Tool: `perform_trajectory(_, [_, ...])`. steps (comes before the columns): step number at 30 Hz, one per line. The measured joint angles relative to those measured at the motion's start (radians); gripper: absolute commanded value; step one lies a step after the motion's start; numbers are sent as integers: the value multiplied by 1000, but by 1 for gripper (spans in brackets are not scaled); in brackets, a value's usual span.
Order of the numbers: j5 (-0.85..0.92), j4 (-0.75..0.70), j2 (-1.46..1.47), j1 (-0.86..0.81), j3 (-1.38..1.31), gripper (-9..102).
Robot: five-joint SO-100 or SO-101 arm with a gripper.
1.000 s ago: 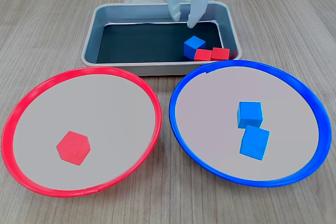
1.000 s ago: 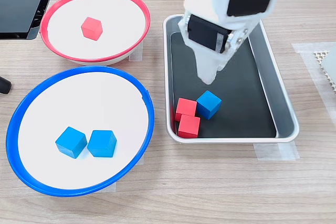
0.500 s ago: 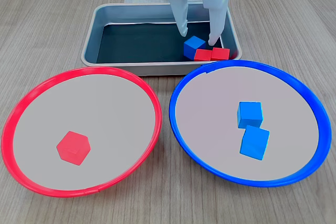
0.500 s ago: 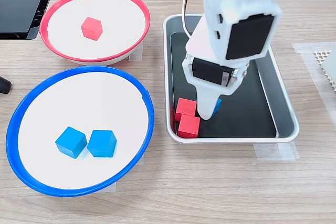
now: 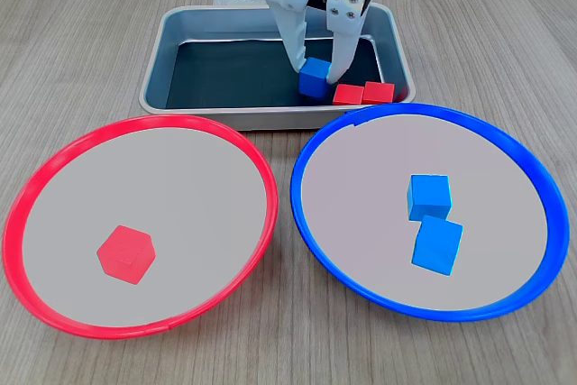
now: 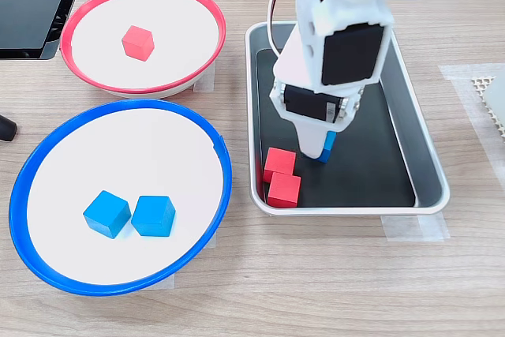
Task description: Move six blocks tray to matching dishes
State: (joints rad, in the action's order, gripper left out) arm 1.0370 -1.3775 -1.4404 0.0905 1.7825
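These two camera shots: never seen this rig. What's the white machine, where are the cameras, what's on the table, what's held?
The white machine is a small robot arm; its two-fingered tool reaches down into the grey tray. Both cameras are fixed: one looks across the dishes toward the arm, the other views the table from the side, higher up. On the wooden table lie the tray, a red-rimmed dish with one red block, and a blue-rimmed dish with two blue blocks. Two more red blocks sit in the tray. The tool's fingers are closed on a third blue block.
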Motion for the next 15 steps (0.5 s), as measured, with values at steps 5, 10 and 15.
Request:
perform_trajectory(5, [35,-298,-55,14,-156,1])
perform_trajectory(10, [-261,-321,5,98,-453,1])
perform_trajectory(15, [-561,-54,132,141,-580,1])
